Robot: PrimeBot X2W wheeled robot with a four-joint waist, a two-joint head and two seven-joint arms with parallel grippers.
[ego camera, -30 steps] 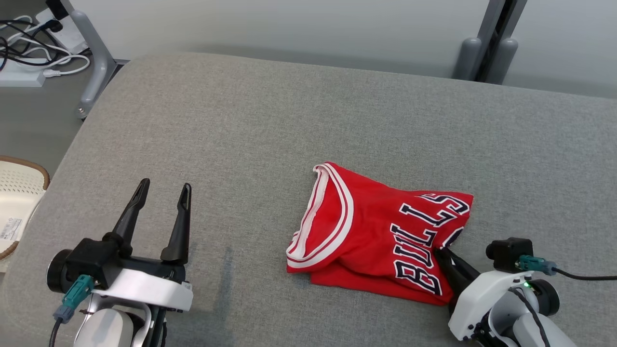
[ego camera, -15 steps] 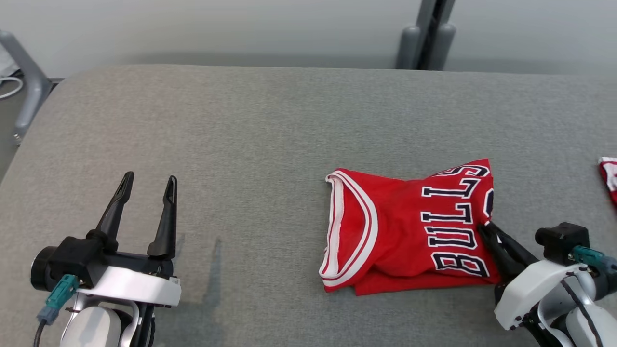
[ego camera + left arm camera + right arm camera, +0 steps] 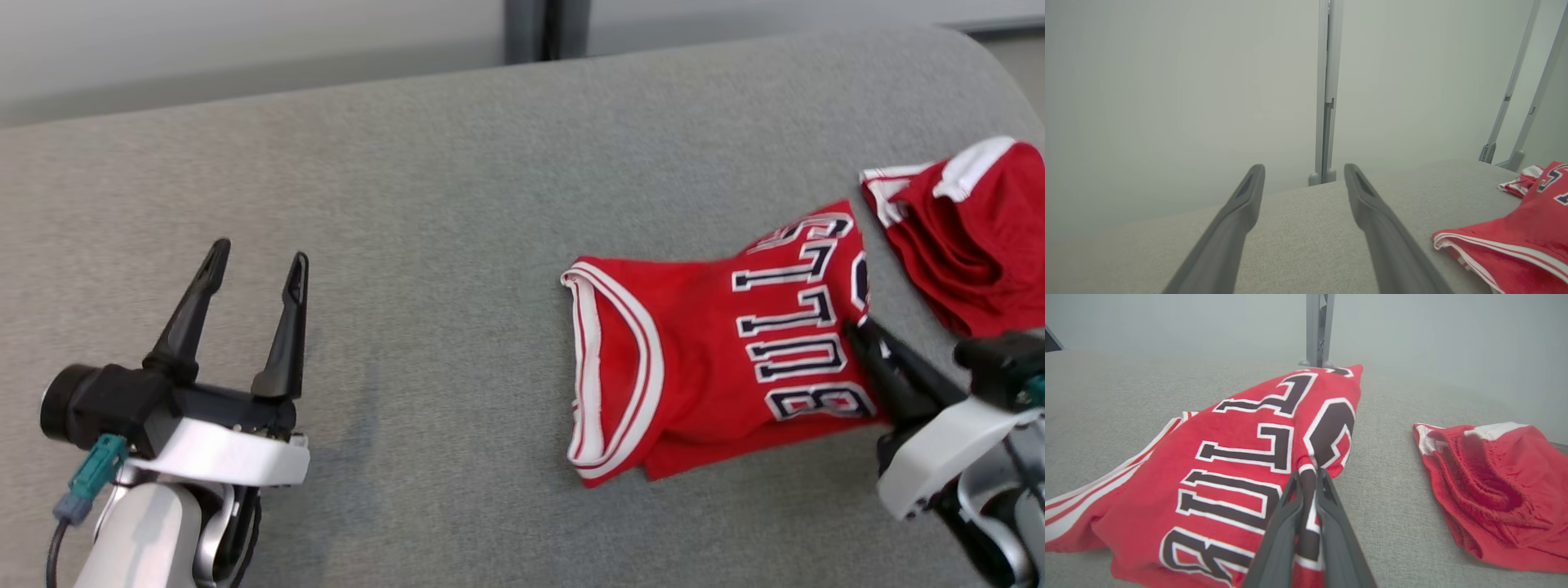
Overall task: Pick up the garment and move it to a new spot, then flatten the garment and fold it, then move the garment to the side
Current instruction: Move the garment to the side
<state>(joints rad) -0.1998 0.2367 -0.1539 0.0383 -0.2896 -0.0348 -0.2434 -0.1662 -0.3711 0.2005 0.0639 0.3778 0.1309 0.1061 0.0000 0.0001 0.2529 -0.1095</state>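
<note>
Right hand (image 3: 859, 333) pinches a red fabric jersey (image 3: 702, 359) lettered "BULLS" at its 3 o'clock edge. Left hand (image 3: 260, 255) is spread wide.

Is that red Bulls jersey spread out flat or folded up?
Folded: the jersey lies doubled over, a second layer showing under its near edge. The right tool pinches its lettered edge.

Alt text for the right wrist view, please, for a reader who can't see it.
The right gripper is shut on a pinch of a red BULLS jersey that lies on a grey cloth-covered table. Another red garment lies apart from it, to the right in this view, and a grey post stands behind.
</note>
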